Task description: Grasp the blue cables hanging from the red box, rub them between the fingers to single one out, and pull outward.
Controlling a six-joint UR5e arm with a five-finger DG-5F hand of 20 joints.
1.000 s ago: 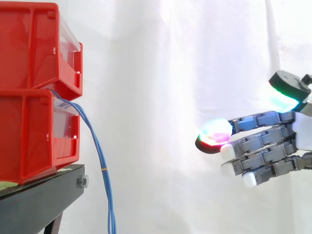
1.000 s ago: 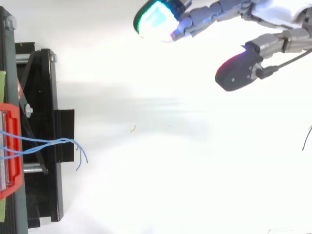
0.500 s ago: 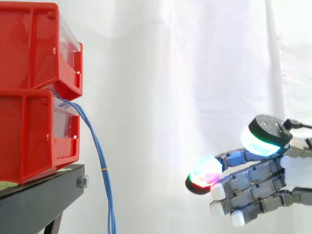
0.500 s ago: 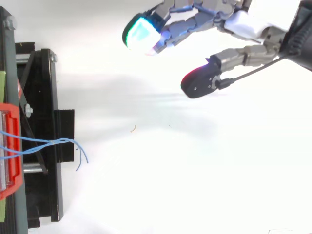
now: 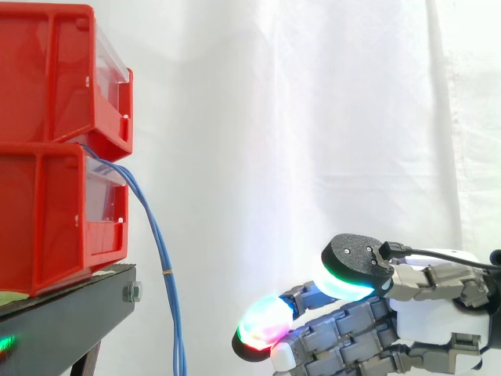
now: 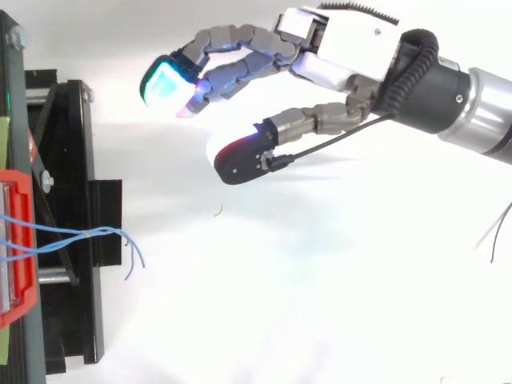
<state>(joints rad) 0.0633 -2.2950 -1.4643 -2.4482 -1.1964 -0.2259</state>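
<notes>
Spread and empty, the grey robot hand (image 6: 352, 48) sits well right of the thin blue cables (image 5: 160, 251) drooping from the red plastic box (image 5: 47, 211); it should approach leftward with thumb and fingers straddling them.

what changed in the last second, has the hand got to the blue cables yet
The hand dropped lower and advanced toward the red bins, fingers open and holding nothing. It has not reached the blue cables; a clear gap remains. The cables, bins and black stand stayed as they were.
</notes>
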